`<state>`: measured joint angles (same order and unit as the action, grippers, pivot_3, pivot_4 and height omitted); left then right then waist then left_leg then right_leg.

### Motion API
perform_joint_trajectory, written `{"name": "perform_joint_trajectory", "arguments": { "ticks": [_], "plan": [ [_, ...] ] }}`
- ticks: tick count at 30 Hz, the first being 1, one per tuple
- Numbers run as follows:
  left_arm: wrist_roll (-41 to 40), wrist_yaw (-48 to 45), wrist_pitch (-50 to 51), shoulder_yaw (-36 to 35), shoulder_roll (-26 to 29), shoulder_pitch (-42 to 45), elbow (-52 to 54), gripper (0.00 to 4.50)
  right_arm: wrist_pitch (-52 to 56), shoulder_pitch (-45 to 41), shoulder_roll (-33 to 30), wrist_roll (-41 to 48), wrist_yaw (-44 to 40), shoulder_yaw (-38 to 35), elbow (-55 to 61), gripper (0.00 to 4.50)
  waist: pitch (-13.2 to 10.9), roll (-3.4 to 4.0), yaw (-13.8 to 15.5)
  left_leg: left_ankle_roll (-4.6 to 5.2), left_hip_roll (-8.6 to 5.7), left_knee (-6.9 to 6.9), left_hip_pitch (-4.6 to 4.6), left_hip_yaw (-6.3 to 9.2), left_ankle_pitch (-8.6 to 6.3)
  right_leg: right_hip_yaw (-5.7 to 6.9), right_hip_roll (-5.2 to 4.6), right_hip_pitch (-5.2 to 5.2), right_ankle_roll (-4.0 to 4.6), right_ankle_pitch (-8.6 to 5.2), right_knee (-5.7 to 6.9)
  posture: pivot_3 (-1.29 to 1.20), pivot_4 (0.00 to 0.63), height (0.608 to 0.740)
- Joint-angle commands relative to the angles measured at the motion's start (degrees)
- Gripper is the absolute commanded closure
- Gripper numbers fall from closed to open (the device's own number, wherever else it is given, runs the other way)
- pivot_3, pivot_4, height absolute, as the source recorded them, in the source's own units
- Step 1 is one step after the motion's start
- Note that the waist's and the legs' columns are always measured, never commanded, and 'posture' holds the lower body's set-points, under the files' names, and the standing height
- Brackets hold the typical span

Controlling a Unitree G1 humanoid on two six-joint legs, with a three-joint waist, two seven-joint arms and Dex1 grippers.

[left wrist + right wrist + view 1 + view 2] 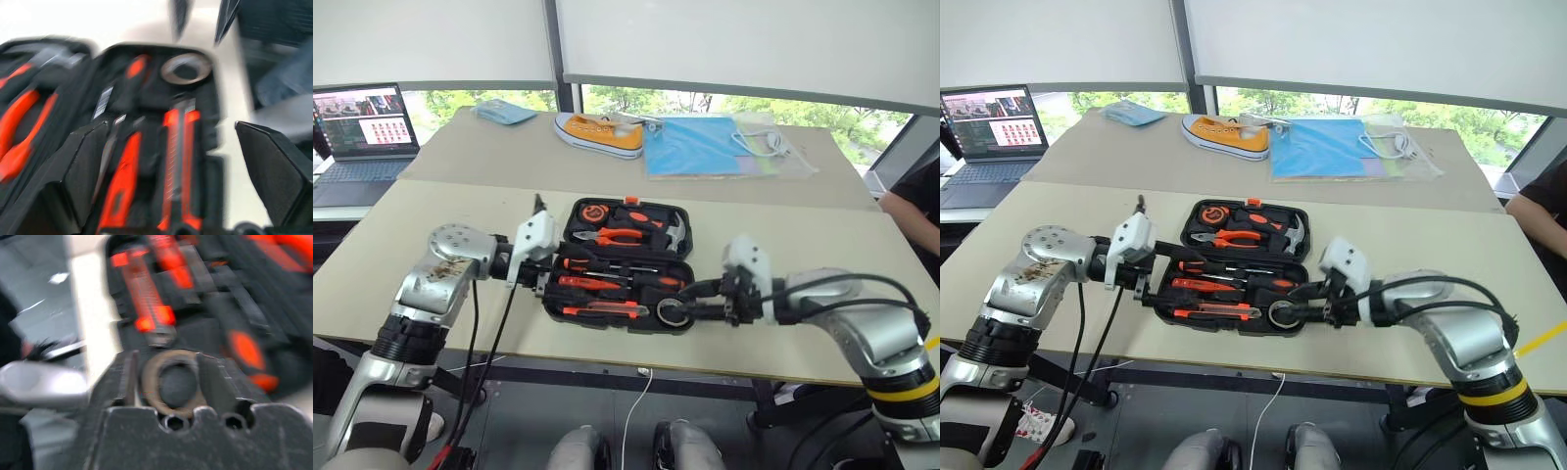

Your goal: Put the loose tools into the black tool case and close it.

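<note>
Case: the black tool case (pixel 625 262) lies open on the table (pixel 401 235), long axis crosswise to me.
Tools: screwdrivers (pixel 607 284) and utility knife (pixel 603 310) lie along the near half; tape roll (pixel 671 313) at its right end.
Right gripper (pixel 688 302): partly open around the tape roll, nearest it.
Left gripper (pixel 544 279): spread wide at the case's left end.
Next: I'd guess both grippers closing, at the near half.
</note>
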<state>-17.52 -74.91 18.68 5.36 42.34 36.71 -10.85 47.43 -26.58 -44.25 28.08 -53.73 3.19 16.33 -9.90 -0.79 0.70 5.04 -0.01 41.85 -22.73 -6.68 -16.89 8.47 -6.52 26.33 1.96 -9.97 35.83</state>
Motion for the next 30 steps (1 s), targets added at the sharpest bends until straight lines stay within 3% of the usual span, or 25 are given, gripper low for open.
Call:
{"name": "perform_joint_trajectory", "arguments": {
  "ticks": [1, 3, 9, 15, 23, 30],
  "plan": [
    [2.75, 5.11, -3.72, -4.66, 2.38, -0.25, -9.37, 1.89, -3.94, -1.58, -0.21, -2.57, 2.18, -3.02, -5.54, 3.97, 0.00, 0.00, -0.10, 0.00, 0.01, -0.01, 0.01, 0.00, 0.00, 0.00, 0.01, 0.00, 0.00, 0.00, 0.00, 0.00, 0.150, 0.718],
    [4.01, 6.25, -5.57, -5.00, 2.90, -0.17, -12.91, 2.61, -5.41, -1.67, -0.12, -3.69, 2.26, -2.83, -7.64, 4.50, 0.00, 0.00, -0.08, 0.00, 0.01, -0.07, 0.00, -0.01, 0.00, 0.00, 0.02, 0.04, 0.00, 0.00, 0.02, 0.00, 0.150, 0.718],
    [9.26, 6.98, -13.31, -1.39, 0.95, -0.29, -17.46, 4.44, -21.80, -1.88, 1.94, -13.86, 1.93, 3.05, -17.30, 4.50, 0.00, 0.00, 0.17, 0.00, -0.06, -0.08, -0.07, -0.04, 0.00, 0.05, -0.03, 0.05, 0.01, 0.00, -0.03, 0.00, 0.150, 0.718],
    [8.25, 3.82, -12.58, 0.79, -3.42, -0.91, -13.98, 4.44, -30.45, -0.51, 3.29, -15.18, -5.73, 7.50, -16.96, 4.50, -0.02, -0.02, -0.01, 0.00, -0.04, -0.06, -0.12, -0.05, 0.00, 0.06, -0.01, 0.08, 0.00, 0.00, -0.02, 0.00, 0.150, 0.718],
    [4.97, -3.71, -6.37, 1.54, 0.10, -7.05, -1.97, 4.44, -29.47, 5.21, 1.74, -10.32, -12.26, 4.67, -7.63, 4.50, -0.03, 0.00, -0.17, 0.00, -0.03, -0.10, -0.11, -0.03, 0.00, 0.09, -0.01, 0.08, 0.01, -0.01, -0.05, 0.00, 0.150, 0.718],
    [7.79, -3.22, -8.23, 1.43, 2.02, -9.75, -1.24, 4.44, -29.73, 9.36, 0.67, -14.03, -9.90, 3.88, -5.70, 4.50, -0.03, 0.01, -0.09, -0.04, -0.01, -0.10, -0.06, 0.01, -0.02, 0.04, -0.05, 0.07, 0.00, -0.03, -0.04, 0.00, 0.150, 0.718]
  ]
}}
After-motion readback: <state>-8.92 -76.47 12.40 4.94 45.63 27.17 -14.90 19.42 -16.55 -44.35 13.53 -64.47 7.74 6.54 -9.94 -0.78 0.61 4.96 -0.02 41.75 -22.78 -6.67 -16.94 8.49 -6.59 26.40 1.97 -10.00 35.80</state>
